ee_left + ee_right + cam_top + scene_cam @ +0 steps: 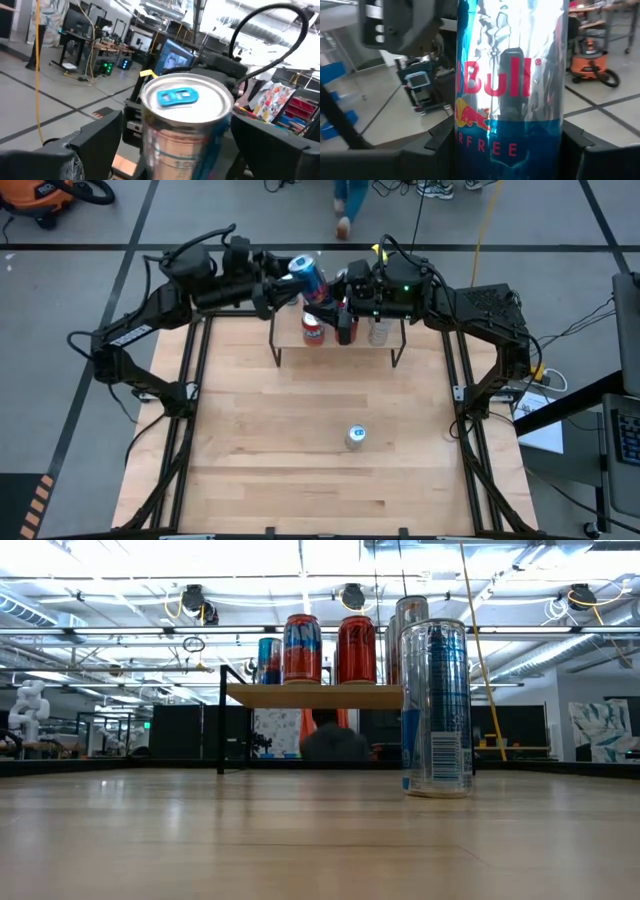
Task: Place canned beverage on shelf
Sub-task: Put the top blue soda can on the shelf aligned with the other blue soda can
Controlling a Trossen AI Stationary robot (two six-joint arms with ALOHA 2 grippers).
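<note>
We see both arms reaching in over the far edge of the bench (300,430), above the shelf (345,335).

The left end effector (290,288) sits just left of the shelf's top. Its fingers (97,137) stand wide, one on each side of a blue-and-silver can (310,275). That can leans over and we look down on its blue pull tab. The fingers do not press on it.

The right end effector (335,305) is over the middle of the shelf. Its fingers (437,137) are about half open and hug a tall silver-and-blue can from both sides, so it holds that can. This is the same can the left one is around.

On the shelf stand a red can (313,330) and a silver can (378,330).

One more can (356,437) stands alone on the bench, well in front of the shelf.
</note>
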